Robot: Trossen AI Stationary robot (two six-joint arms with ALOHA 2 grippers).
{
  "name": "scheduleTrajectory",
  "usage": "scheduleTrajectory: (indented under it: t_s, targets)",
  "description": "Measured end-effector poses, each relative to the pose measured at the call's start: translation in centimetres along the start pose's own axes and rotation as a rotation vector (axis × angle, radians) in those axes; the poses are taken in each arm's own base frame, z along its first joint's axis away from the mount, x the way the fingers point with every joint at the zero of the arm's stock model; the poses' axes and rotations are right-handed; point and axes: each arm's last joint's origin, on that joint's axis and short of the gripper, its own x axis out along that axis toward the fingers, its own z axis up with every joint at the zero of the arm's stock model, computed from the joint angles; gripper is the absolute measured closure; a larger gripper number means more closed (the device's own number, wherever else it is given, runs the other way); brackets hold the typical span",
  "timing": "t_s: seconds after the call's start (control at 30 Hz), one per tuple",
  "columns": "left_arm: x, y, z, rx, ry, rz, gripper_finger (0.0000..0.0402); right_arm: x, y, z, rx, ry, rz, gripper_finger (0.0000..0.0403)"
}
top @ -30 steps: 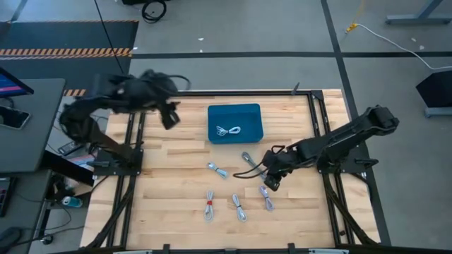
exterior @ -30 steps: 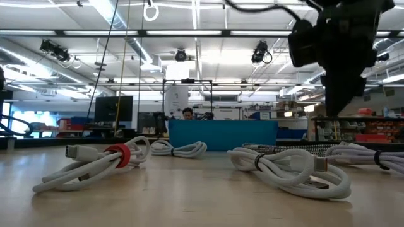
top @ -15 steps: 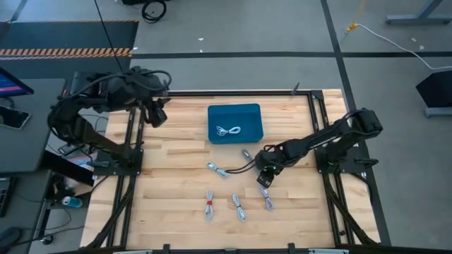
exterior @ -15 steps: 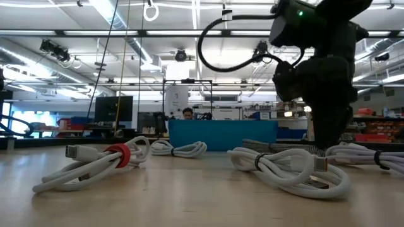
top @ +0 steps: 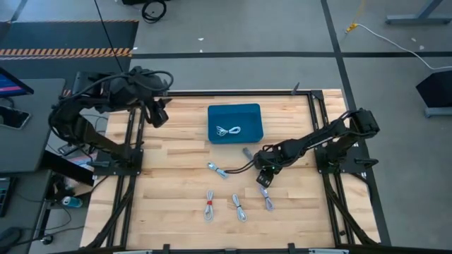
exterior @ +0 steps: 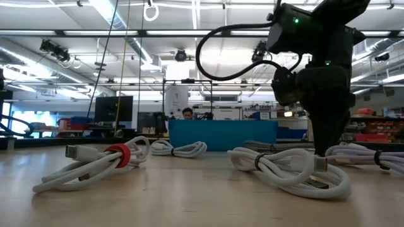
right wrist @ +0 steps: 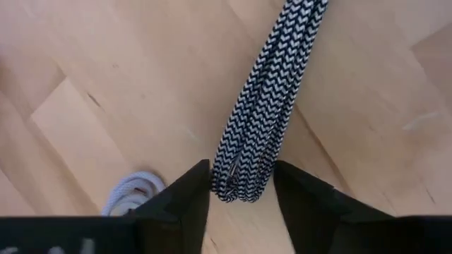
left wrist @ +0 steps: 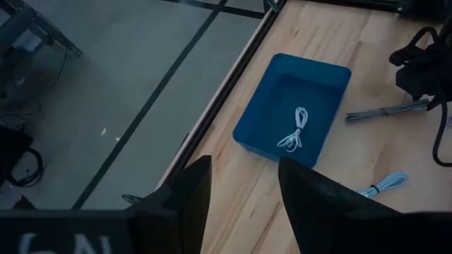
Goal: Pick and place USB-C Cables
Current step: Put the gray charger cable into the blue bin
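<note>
The USB-C cables are small coiled bundles. One white bundle (top: pixel 227 131) lies in the blue tray (top: pixel 247 113). Several more lie on the wood: a black-and-white braided one (top: pixel 247 153), a blue-banded one (top: pixel 217 169), a red-banded one (top: pixel 208 206) and two others (top: pixel 239 207) (top: pixel 267 199). My right gripper (top: pixel 263 173) is open and low over the table. Its fingers stand on either side of the braided bundle's (right wrist: pixel 265 99) near end. My left gripper (top: pixel 158 113) waits open above the table's far left corner. My right gripper (right wrist: pixel 240 204) comes from above, pointing down, with one finger (right wrist: pixel 185 194) on each side of the braided bundle's end (right wrist: pixel 236 185). The bundle lies flat on the table. Whether the fingers touch it I cannot tell.
A white cable loop (right wrist: pixel 131 192) lies close beside the right fingers. In the low view the red-banded bundle (exterior: pixel 101 162) and a white bundle (exterior: pixel 290 169) lie near the camera, with the tray (exterior: pixel 222 135) behind. Bare wood lies between the tray and the left arm.
My right gripper has come down to the table at the braided bundle, with little sideways movement. My left arm has drawn back toward the table's left edge, then held still. No cable has moved.
</note>
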Motion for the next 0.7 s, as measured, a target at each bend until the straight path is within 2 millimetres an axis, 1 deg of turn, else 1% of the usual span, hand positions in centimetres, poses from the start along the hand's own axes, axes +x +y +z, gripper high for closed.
scheduleTrajectory:
  t_s: [0.07, 0.17, 0.2, 0.3, 0.43, 0.47, 0.57, 0.63, 0.7]
  targets:
    - [0.0, 0.0, 0.0, -0.001, 0.000, 0.000, 0.0230, 0.0, -0.1, -0.1, 0.000, 0.002, -0.008, 0.0292]
    - [0.0, 0.0, 0.0, -0.019, 0.000, 0.000, 0.0230, 0.0, -0.1, -0.1, -0.002, 0.008, -0.010, 0.0368]
    - [0.0, 0.0, 0.0, -0.020, 0.000, 0.000, 0.0230, 0.0, -0.1, -0.1, -0.014, 0.008, -0.010, 0.0375]
    - [0.0, 0.0, 0.0, -0.020, 0.000, 0.000, 0.0230, 0.0, -0.1, -0.1, -0.031, 0.013, -0.002, 0.0375]
    - [0.0, 0.0, 0.0, -0.019, 0.000, 0.000, 0.0230, -0.9, 0.4, 0.0, -0.063, 0.038, 0.048, 0.0375]
    - [0.0, 0.0, 0.0, -0.019, 0.000, 0.000, 0.0230, -1.6, 0.7, 0.0, -0.077, 0.047, 0.066, 0.0375]
    - [0.0, 0.0, 0.0, -0.020, 0.000, 0.000, 0.0230, -5.1, 2.3, 1.0, -0.128, 0.005, 0.157, 0.0375]
    - [0.0, 0.0, 0.0, -0.020, 0.000, 0.000, 0.0230, -7.6, 3.2, 1.4, -0.167, -0.028, 0.197, 0.0375]
    - [0.0, 0.0, 0.0, -0.020, 0.000, 0.000, 0.0230, -10.7, 4.2, 2.0, -0.204, -0.089, 0.256, 0.0375]
